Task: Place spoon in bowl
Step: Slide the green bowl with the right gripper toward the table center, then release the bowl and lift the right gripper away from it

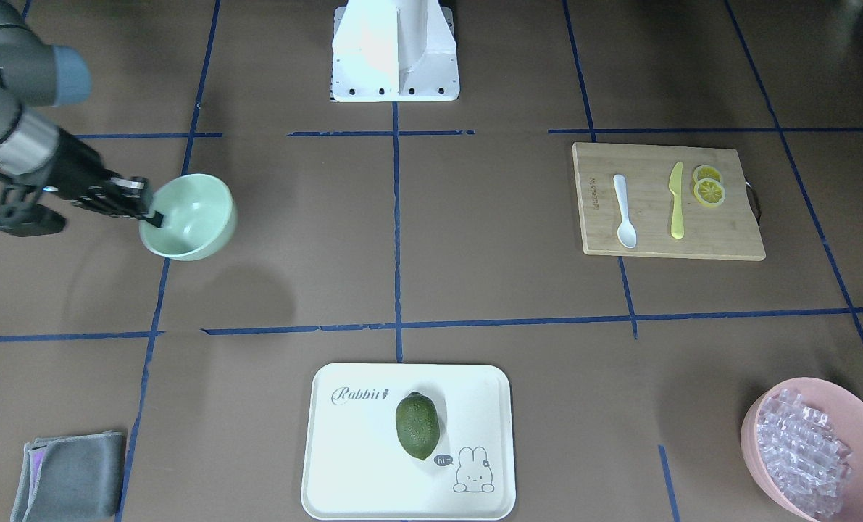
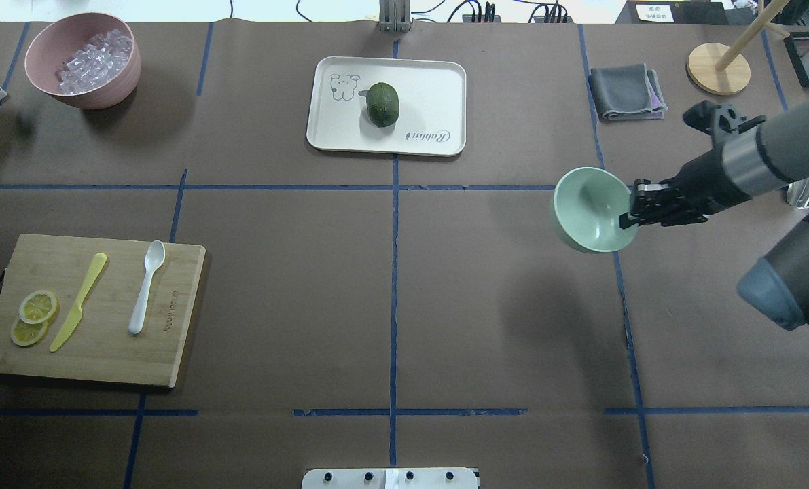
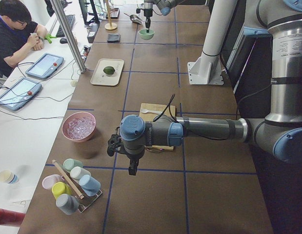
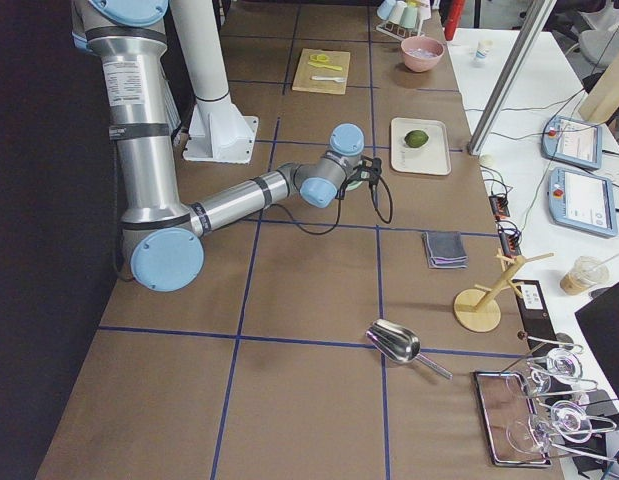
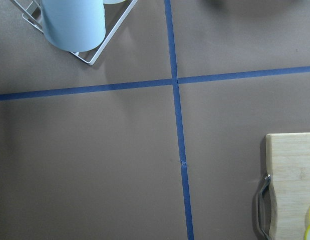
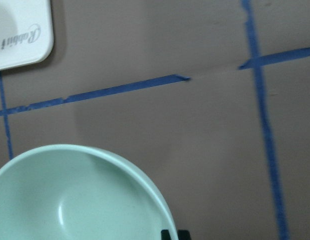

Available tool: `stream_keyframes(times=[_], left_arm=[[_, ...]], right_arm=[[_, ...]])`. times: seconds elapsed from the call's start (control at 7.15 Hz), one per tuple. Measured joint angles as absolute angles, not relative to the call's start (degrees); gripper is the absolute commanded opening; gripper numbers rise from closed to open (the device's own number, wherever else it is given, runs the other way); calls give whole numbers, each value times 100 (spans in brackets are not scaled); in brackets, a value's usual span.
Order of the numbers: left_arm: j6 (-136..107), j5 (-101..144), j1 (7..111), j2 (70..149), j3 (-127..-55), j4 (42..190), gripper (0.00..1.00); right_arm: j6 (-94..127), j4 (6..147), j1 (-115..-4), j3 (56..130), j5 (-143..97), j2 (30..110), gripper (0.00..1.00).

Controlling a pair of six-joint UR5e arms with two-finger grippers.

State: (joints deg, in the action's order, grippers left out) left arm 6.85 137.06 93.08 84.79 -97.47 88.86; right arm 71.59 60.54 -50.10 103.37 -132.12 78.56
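Note:
The white spoon (image 1: pixel 623 210) lies on the wooden cutting board (image 1: pixel 721 232), beside a yellow knife; it also shows in the overhead view (image 2: pixel 145 288). My right gripper (image 2: pixel 627 219) is shut on the rim of the mint-green bowl (image 2: pixel 589 210) and holds it tilted above the table, far from the spoon. The bowl also shows in the front view (image 1: pixel 192 217) and the right wrist view (image 6: pixel 69 200). My left gripper (image 3: pixel 133 168) hangs over the table near the board's end; I cannot tell whether it is open or shut.
A yellow knife (image 2: pixel 78 302) and lemon slices (image 2: pixel 34 316) share the board. A white tray (image 2: pixel 438 88) holds a green fruit (image 2: pixel 382 104). A pink bowl of clear cubes (image 2: pixel 83 58), a grey cloth (image 2: pixel 625 92) and a cup rack (image 3: pixel 70 187) stand at the edges.

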Motion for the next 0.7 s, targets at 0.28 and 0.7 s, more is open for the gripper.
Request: stream_keyframes(times=[0.28, 0.7], left_arm=[[678, 13709, 9308, 8476, -9746, 8886, 100], [668, 13702, 9308, 8481, -9728, 8880, 100]], right_arm=[[7546, 7526, -3996, 10310, -12048, 6494, 0], [7983, 7956, -3064, 9934, -11014, 5712, 1]])
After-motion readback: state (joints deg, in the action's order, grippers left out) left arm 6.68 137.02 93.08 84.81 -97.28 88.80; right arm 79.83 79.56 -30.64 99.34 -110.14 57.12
